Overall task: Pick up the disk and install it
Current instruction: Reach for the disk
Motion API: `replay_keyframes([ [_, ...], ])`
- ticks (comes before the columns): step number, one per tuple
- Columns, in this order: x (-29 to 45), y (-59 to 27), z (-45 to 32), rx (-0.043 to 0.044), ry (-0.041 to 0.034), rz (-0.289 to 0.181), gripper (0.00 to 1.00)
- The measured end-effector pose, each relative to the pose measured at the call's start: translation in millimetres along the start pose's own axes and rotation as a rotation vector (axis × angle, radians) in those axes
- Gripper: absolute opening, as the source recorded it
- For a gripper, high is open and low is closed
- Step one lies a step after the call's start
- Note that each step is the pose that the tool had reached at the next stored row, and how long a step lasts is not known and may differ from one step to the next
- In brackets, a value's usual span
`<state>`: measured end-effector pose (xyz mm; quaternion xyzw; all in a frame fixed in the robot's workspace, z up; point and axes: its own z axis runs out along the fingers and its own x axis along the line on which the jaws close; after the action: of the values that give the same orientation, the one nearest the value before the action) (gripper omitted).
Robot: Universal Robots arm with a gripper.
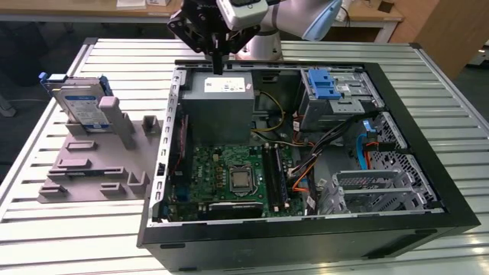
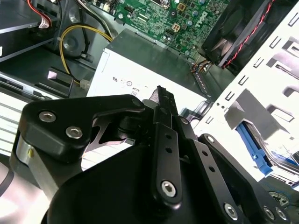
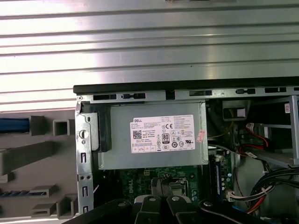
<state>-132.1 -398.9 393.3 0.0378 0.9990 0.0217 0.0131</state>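
Gripper hangs at upper centre of the exterior view, over the far rim of the open computer case. Fingers are pressed together, pinching nothing. It sits just above the grey power supply.

Disk is well apart, upper left of the frame, standing on edge in a slot of the grey holder on the slatted table. Judged: stood upright so its top edge is free for a grasp from above.

Case lies on its side, open upward, probably for reach into the bays. Silver cage with blue latch is at upper right. Loose cables below it could snag.
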Motion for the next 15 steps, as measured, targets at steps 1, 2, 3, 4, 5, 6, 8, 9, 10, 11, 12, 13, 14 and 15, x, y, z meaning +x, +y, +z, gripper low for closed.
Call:
replay_keyframes([
  [1, 0.2, 0.0, 0.0, 0.0000, 0.0000, 0.000, 0.11],
  [2, 0.4, 0.0, 0.0, 0.0000, 0.0000, 0.000, 0.11],
  [3, 0.6, 0.0, 0.0, 0.0000, 0.0000, 0.000, 0.11],
  [4, 0.8, -0.1, 0.0, 0.0000, -0.0001, 0.000, 0.11],
  [5, 1.0, -0.1, 0.0, 0.0000, -0.0001, 0.000, 0.11],
  [6, 1.2, -0.1, 0.0, 0.0000, 0.0000, 0.000, 0.11],
  [8, 1.6, -0.1, 0.0, 0.0000, 0.0000, 0.000, 0.11],
  [9, 1.8, -0.1, 0.1, 0.0000, 0.0000, 0.000, 0.11],
  [10, 2.0, -0.2, 0.1, 0.0000, 0.0000, 0.000, 0.11],
  [11, 2.2, -0.2, 0.1, 0.0000, 0.0000, 0.000, 0.11],
  [12, 2.4, -0.2, 0.1, 0.0000, 0.0000, 0.000, 0.11],
  [13, 2.6, -0.2, 0.1, 0.0000, 0.0000, 0.000, 0.11],
  [14, 2.8, -0.2, 0.1, 0.0000, 0.0000, 0.000, 0.11],
  [15, 3.0, -0.2, 0.1, 0.0000, 0.0000, 0.000, 0.11],
])
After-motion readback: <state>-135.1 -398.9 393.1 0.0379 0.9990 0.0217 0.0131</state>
